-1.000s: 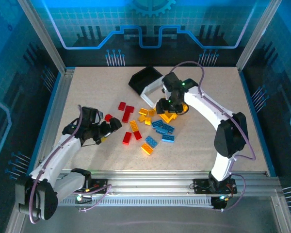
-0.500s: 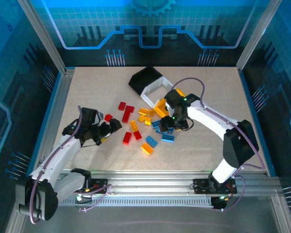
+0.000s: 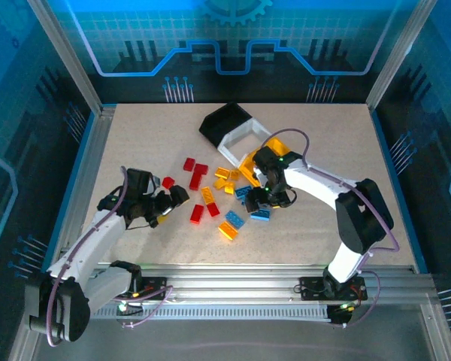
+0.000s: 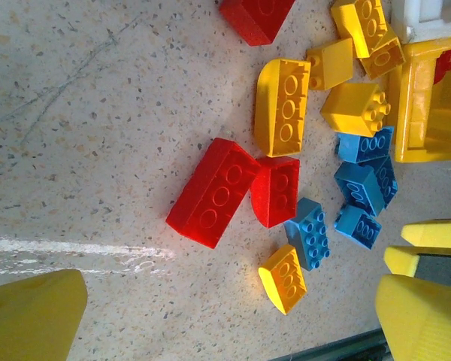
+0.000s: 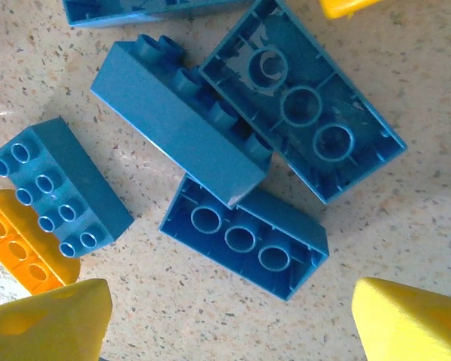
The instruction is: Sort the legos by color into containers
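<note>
Speckled beige tabletop (image 3: 135, 143) under me, matte and gritty. Glossy studded legos (image 3: 228, 230) lie scattered mid-table in red, blue and yellow-orange. The containers (image 3: 225, 122) sit just behind them: black, white and yellow, joined in a row. My right gripper (image 5: 229, 323) hovers over blue bricks (image 5: 244, 233), two of them hollow side up, with my yellow fingers spread wide and empty. My left gripper (image 4: 225, 323) gapes wide too, holding nothing, near a red brick (image 4: 210, 192).

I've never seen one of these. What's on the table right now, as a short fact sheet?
legos: red bricks, blue bricks, yellow-orange bricks, loose on the table
containers: black, white, yellow, joined, behind the pile
left gripper: open, empty, beside the red bricks
right gripper: open, empty, low over the blue bricks
</note>
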You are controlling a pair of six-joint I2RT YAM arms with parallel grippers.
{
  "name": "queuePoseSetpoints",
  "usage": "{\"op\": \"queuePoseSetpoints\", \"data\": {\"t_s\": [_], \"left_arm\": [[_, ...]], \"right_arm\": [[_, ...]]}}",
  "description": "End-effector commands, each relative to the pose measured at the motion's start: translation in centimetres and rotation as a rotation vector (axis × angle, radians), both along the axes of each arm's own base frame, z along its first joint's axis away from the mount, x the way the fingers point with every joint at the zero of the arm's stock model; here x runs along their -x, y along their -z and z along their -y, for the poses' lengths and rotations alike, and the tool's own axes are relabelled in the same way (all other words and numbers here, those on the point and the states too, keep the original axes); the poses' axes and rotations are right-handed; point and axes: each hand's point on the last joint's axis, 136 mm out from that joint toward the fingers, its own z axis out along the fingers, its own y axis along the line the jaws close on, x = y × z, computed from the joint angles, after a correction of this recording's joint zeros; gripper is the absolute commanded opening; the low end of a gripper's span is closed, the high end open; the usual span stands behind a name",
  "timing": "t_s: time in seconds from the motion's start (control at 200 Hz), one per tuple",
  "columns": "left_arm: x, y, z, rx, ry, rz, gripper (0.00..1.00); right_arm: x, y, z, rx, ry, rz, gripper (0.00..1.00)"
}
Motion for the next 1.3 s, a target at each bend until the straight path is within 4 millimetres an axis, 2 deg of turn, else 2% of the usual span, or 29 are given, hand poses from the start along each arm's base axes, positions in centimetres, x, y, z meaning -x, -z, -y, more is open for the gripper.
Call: {"op": "queuePoseSetpoints", "data": {"t_s": [0.0,0.225,0.405,0.695,0.795,1.026,1.296], "left_arm": [[0.1,-0.1,0.2,0.026,-0.004,-0.018,0.99],[-0.1,-0.2,0.2,0.022,-0.002,-0.022,0.99],[-0.1,0.1,0.1,0.020,-0.005,-0.026,0.99],[0.2,1.0,0.1,0.040,-0.034,-0.041,0.99],[0.3,1.2,0.1,0.040,-0.038,-0.040,0.99],[0.5,1.4,0.1,0.045,-0.044,-0.048,0.99],[0.9,1.3,-0.1,0.029,-0.032,-0.052,0.99]], "right_arm": [[0.4,1.0,-0.9,-0.024,-0.040,-0.023,0.85],[0.5,2.4,-1.0,-0.014,-0.053,-0.059,0.86],[1.2,2.8,-1.0,-0.020,-0.052,-0.078,0.85],[4.6,2.7,-2.8,-0.032,-0.111,-0.115,0.85],[5.3,2.6,-3.4,-0.019,-0.130,-0.104,0.85],[3.7,3.3,-1.7,0.124,-0.104,-0.072,0.81],[2.3,3.8,-2.0,0.151,-0.107,-0.050,0.71]]}}
